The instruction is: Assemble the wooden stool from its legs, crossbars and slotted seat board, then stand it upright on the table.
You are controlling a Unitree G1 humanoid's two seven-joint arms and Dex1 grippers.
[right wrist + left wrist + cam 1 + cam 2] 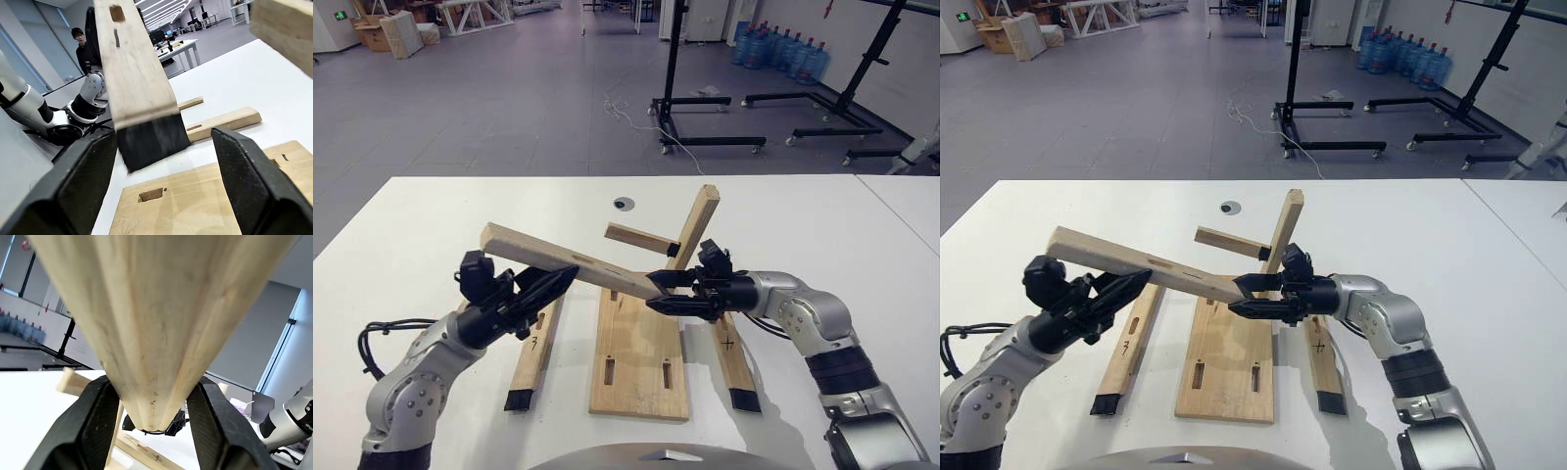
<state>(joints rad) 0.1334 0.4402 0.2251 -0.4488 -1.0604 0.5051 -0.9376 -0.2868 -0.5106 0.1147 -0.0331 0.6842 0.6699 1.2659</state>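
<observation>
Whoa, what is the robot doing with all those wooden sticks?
It is building a stool. Its left claw grips a raised stool leg, whose black-tipped end sits between the open fingers of the right claw, above the slotted seat board lying flat on the table. Two more legs lie beside the board.

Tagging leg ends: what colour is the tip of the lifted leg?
Leg tip is black, rest pale wood; best in right wrist view.

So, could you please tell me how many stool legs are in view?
4 legs: one held up by the left gripper; one flat left of the seat board; one right of it; one standing in its far right slot, crossbar attached. None seems hidden.
</observation>
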